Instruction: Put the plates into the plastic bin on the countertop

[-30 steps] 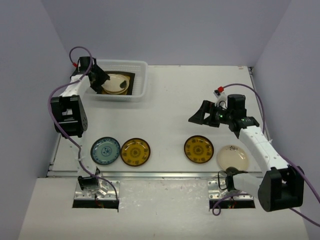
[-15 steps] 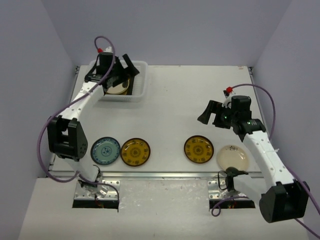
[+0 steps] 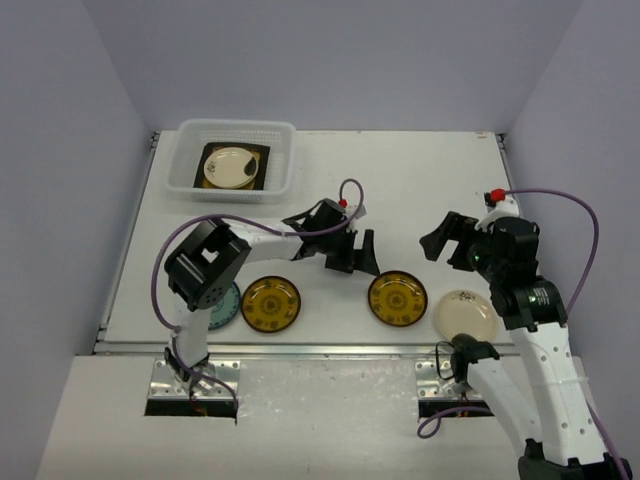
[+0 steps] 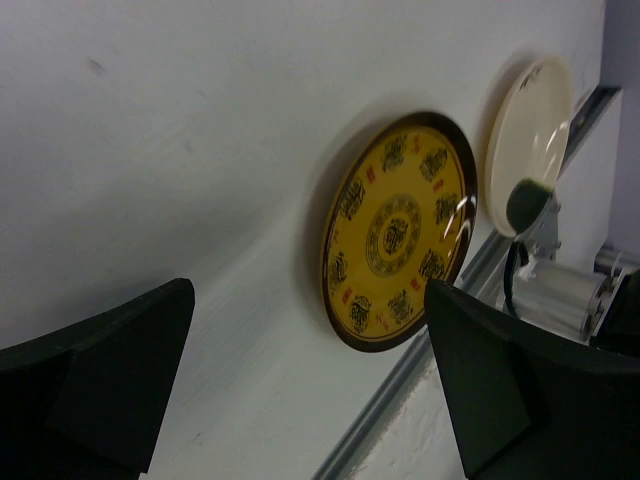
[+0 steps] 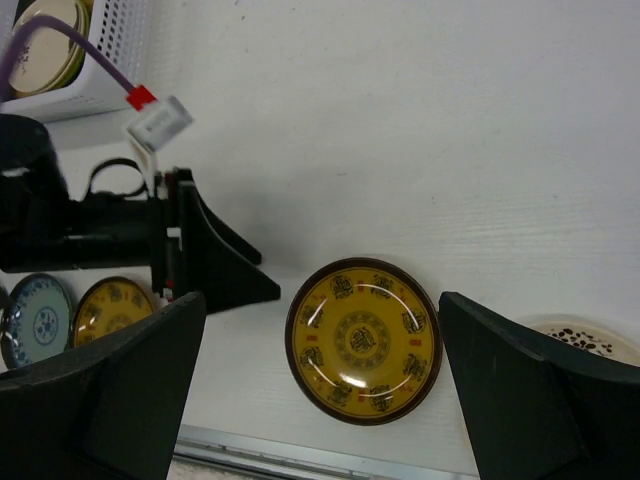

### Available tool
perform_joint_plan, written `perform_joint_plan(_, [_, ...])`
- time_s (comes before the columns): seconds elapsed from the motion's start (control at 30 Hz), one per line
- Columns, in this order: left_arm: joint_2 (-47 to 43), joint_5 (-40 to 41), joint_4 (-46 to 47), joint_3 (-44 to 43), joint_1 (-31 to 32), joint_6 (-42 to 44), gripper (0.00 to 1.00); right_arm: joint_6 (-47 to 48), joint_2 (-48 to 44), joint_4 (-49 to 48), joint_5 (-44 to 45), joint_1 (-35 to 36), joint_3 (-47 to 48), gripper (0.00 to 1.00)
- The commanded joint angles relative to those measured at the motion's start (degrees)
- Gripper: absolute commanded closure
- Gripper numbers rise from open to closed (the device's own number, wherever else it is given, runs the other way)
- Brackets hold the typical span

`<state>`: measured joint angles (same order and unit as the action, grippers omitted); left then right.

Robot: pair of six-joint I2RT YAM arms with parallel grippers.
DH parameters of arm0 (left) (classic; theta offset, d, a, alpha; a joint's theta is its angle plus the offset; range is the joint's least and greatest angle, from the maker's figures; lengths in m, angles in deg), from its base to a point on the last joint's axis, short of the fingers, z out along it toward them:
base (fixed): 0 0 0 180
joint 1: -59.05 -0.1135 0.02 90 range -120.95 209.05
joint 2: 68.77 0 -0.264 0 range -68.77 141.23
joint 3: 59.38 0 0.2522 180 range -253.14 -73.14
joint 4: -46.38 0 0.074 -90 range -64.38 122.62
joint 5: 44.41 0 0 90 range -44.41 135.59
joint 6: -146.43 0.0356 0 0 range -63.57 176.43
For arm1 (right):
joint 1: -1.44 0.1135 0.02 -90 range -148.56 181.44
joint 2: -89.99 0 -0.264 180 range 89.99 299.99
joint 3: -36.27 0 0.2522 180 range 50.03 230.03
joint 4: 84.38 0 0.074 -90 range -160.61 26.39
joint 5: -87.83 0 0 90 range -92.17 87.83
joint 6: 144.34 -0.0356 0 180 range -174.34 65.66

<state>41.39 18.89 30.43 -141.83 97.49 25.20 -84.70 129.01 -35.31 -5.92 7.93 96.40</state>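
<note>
The left gripper (image 3: 352,258) is seen with its jaws spread wide and nothing held between them. It is poised over the countertop (image 3: 400,180), a little toward the near edge from the middle. Just past its fingertips, toward the near edge and slightly to the right, a yellow-brown patterned plate (image 3: 398,299) lies flat. In the left wrist view this plate lies off to the right, toward the right finger, so the approach is judged to be not yet lined up. As the plate is round, no long axis has to be matched, and any part of the rim can be taken.

The right gripper (image 3: 450,243) is likewise opened wide and empty, beyond the same plate on its right and far side. The left one is judged the nearer.

A cream plate (image 3: 465,315) is set just right of the patterned one, by the near edge. A second yellow-brown plate (image 3: 271,304) and a blue patterned plate (image 3: 229,303), partly hidden by the left arm (image 3: 250,240), are found further left along that edge.

The plastic bin (image 3: 237,125) is placed in the far left corner, well apart, with a cream dish (image 3: 228,166) lying on a dark-rimmed square plate (image 3: 258,152) inside it.
</note>
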Motion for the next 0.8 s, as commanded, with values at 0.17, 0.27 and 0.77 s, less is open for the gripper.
perform_joint_plan(0.17, [6.96,-4.75,9.67,5.14,4.73,-0.07,0.22,-1.03,-4.75,-0.03,-8.16,-0.25,-4.05,0.01])
perform_joint_plan(0.27, [9.94,-3.23,9.27,4.51,4.81,-0.32,0.35,-1.38,-4.81,-2.01,-11.06,-0.25,-5.59,0.01])
perform_joint_plan(0.77, [14.27,-1.55,8.46,2.73,5.24,-0.3,0.92,-0.76,-4.3,-3.1,-11.73,-0.25,-6.37,0.01])
